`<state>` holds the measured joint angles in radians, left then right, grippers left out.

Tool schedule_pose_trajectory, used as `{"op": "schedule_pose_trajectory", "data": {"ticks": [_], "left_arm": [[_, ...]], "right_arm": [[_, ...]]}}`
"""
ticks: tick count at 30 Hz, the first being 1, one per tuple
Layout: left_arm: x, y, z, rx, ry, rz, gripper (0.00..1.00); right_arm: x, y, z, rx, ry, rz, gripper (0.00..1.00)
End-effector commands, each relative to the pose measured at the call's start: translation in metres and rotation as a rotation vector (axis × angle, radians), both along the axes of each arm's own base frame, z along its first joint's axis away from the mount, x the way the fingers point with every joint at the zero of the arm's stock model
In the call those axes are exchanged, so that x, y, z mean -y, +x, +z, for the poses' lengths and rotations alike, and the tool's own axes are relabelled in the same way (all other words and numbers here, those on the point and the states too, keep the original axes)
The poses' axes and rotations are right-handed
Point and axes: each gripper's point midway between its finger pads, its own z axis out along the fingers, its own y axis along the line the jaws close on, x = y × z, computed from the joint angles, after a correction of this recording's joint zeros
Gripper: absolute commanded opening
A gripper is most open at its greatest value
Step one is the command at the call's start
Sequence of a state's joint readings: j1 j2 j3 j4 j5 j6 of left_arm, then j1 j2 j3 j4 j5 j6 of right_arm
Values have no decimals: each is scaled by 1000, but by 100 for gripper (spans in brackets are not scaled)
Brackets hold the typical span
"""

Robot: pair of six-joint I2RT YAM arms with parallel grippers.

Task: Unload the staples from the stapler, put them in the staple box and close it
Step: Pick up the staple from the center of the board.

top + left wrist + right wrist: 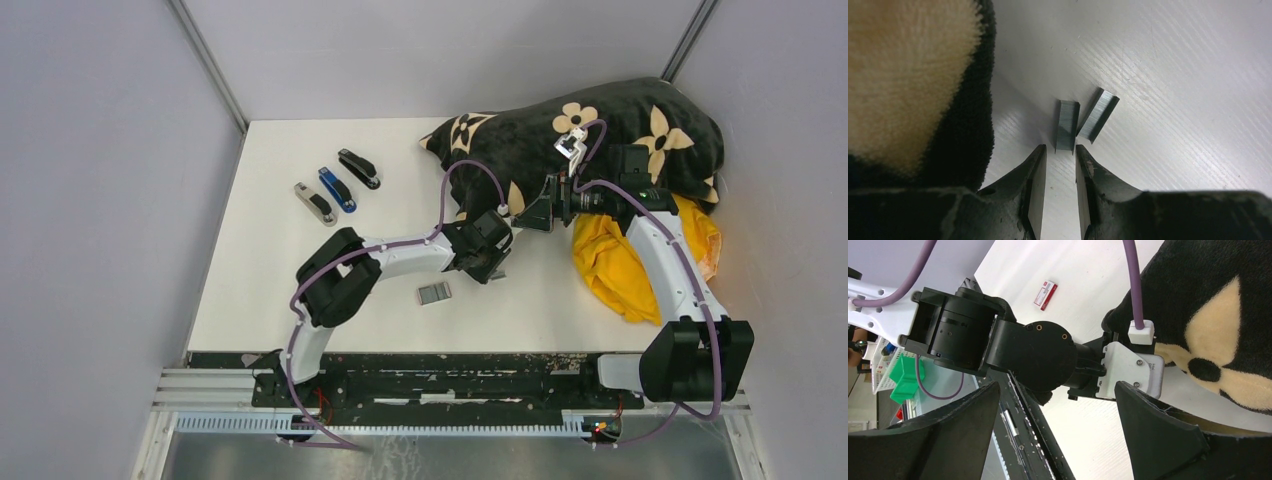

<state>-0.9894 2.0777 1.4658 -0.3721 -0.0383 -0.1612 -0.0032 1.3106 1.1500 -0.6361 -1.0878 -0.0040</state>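
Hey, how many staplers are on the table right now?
3, side by side at the table's far left: a silver stapler nearest, a blue stapler in the middle, a black stapler farthest. The blanket may hide others.

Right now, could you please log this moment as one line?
left gripper: partly open, empty, just short of two staple strips on table | right gripper: wide open, empty | three staplers: lying far left
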Motion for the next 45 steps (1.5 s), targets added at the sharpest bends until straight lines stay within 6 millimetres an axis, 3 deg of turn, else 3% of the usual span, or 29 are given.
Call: {"op": "schedule_pose_trajectory", "data": {"ticks": [1,12,30,38,45], "left_arm": [[9,8,8,22,-11,-52,35],[12,8,4,7,-10,-53,34],[9,8,5,-5,-22,-25,20],[3,8,43,16,-191,28,17],[-8,1,87,40,-412,74,16]], "right_arm": [[-1,7,18,69,26,16,92],[-1,7,18,65,32,14,92],[-2,8,17,59,42,13,93],[-4,6,16,52,66,29,93],[-8,0,20,64,95,56,94]]}}
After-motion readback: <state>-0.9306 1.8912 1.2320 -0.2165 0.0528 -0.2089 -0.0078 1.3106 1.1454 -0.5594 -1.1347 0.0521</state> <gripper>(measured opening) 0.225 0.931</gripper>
